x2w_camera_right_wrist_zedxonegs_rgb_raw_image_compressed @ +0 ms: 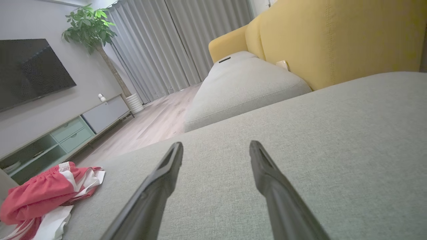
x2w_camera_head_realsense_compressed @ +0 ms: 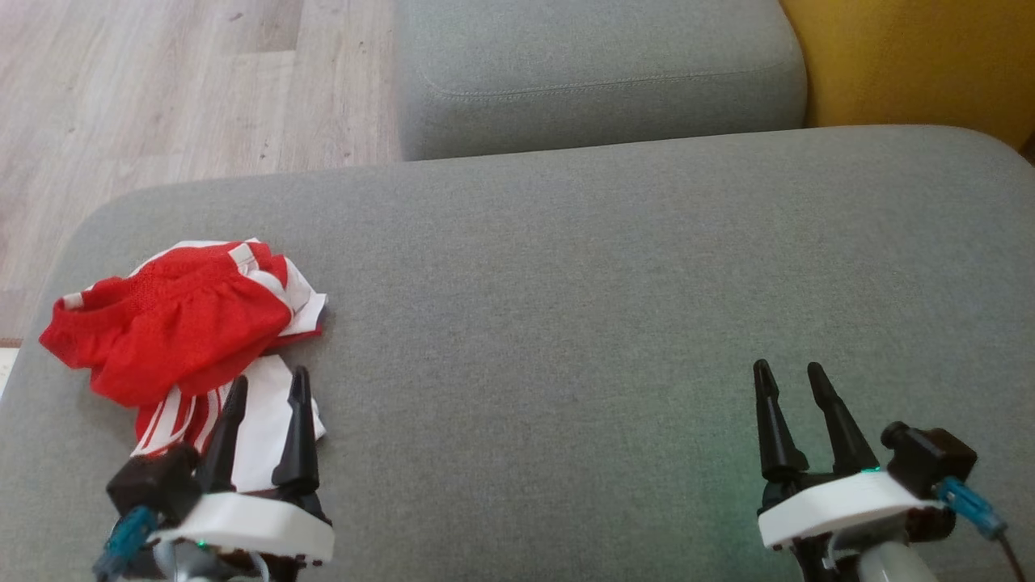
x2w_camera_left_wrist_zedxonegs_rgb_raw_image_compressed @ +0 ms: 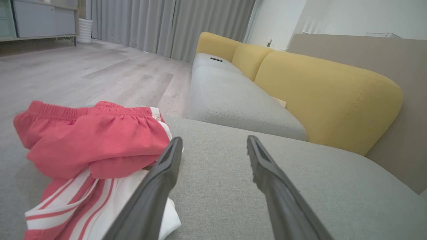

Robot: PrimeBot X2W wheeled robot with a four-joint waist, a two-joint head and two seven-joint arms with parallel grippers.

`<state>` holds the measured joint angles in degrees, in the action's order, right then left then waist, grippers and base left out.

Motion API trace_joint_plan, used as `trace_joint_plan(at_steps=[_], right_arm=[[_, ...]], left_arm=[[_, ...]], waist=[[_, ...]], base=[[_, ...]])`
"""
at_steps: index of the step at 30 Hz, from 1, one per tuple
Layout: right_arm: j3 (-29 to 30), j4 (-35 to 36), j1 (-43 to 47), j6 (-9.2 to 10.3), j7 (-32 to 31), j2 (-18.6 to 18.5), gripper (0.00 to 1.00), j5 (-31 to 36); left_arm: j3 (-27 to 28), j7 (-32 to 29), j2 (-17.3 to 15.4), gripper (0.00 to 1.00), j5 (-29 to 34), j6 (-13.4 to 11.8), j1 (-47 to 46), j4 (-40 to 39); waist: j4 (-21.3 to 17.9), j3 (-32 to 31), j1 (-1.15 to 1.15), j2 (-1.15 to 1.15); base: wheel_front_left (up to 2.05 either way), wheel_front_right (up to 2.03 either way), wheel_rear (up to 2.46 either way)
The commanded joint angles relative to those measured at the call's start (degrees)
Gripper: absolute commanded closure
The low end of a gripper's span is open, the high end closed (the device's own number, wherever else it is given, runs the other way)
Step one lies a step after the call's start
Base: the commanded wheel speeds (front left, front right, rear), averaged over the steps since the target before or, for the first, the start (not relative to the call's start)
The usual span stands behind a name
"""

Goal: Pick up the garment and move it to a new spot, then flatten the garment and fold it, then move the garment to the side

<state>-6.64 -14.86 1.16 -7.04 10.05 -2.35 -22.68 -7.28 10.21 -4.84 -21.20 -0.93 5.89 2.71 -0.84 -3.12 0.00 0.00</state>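
The garment (x2w_camera_head_realsense_compressed: 182, 327) is a crumpled pair of red shorts with white stripes, lying at the left end of the grey sofa seat (x2w_camera_head_realsense_compressed: 566, 283). It also appears in the left wrist view as garment (x2w_camera_left_wrist_zedxonegs_rgb_raw_image_compressed: 93, 146) and at the lower left of the right wrist view as garment (x2w_camera_right_wrist_zedxonegs_rgb_raw_image_compressed: 43, 196). My left gripper (x2w_camera_head_realsense_compressed: 268, 386) is open, its fingers hovering over the garment's near white edge with nothing between them. Far to the right, my right gripper (x2w_camera_head_realsense_compressed: 788, 372) stands open over bare grey fabric.
A second grey cushion (x2w_camera_head_realsense_compressed: 598, 73) lies beyond the seat, with a yellow backrest (x2w_camera_head_realsense_compressed: 922, 56) at the far right. Wooden floor (x2w_camera_head_realsense_compressed: 162, 89) lies past the seat's left and far edges. A TV cabinet (x2w_camera_right_wrist_zedxonegs_rgb_raw_image_compressed: 66, 130) and plant (x2w_camera_right_wrist_zedxonegs_rgb_raw_image_compressed: 91, 30) stand across the room.
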Motion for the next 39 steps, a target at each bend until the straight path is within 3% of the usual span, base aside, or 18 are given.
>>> trace_joint_plan(at_steps=[1, 24, 39], right_arm=[[-1.05, 1.86, -2.84, -0.36, 0.97, -0.43, 0.0, 1.94], [-3.09, 2.29, -2.82, -0.45, 4.86, -0.53, 0.0, 16.23], [-2.92, 1.41, -2.63, -0.45, 4.95, -0.53, 0.0, 15.91]], left_arm=[[1.0, 0.84, -0.32, 0.0, 1.99, 0.3, -1.31, -2.5], [2.97, 4.69, 1.61, 0.0, 16.2, 3.48, 0.3, -3.95], [3.78, 4.79, 1.94, 0.0, 16.74, 4.63, 0.4, -2.08]], waist=[[-0.06, -0.02, 0.0, 0.0], [-0.24, -0.97, 0.0, 0.0], [0.1, -1.06, 0.0, 0.0]], base=[[0.0, 0.0, 0.0], [0.0, 0.0, 0.0], [0.0, 0.0, 0.0]])
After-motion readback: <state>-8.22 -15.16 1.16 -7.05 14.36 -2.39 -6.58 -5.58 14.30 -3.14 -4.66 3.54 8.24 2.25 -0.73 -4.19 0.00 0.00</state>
